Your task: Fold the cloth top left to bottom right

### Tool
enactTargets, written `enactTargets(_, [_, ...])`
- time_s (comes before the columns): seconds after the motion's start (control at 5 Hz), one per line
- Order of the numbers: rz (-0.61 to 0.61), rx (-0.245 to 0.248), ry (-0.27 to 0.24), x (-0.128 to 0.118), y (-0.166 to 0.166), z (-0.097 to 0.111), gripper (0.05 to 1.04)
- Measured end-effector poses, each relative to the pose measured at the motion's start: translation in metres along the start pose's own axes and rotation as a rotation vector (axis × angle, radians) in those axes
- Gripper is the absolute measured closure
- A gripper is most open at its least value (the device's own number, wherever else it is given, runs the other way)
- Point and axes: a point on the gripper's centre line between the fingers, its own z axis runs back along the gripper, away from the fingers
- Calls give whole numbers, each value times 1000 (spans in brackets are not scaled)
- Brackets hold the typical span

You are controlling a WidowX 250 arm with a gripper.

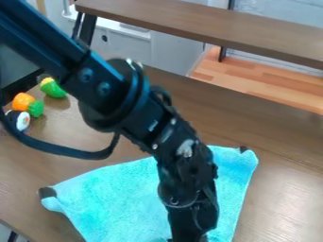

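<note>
Toys at view's left, upper part of counter (281,189): green-and-yellow toy (52,87), orange toy with green end (28,104) nearer the camera, then black-and-white toy (19,120) with an orange spot. All three sat well apart from the cloth (114,201). Raised brown shelf (208,23) crossed the top of view on dark supports; pale cabinet (126,47) and light wood floor (252,85) lay behind. Main obstruction was the arm (110,85) itself, hiding a wide strip of cloth; its black cable (66,150) looped down to the left, between the toys and the cloth. Counter's far edge slanted down from behind the arm to the right side of view; another edge cut the lower left corner. Wood surface ran alongside the cloth's right side and across its upper left. Cloth was light blue, spread on the counter at lower middle, running out of view at the bottom, dark patches at its left and upper right corners. Arm entered from upper left, slanted down to the right, then bent near vertical. Pincer (189,229) pointed down over the lower cloth, seemingly close to it; couldn't tell whether released, clenched or grasping cloth.
</note>
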Motion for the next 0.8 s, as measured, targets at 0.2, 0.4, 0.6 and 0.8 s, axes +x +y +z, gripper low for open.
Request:
enactTargets(0.2, [-9,12,-11,1,-1,25,84])
enactTargets(0.4, [-4,54,-63,8,-8,59,84])
enactTargets(0.6, [-2,58,-62,7,-8,59,85])
enactTargets(0.8, [-2,59,-63,7,-7,60,85])
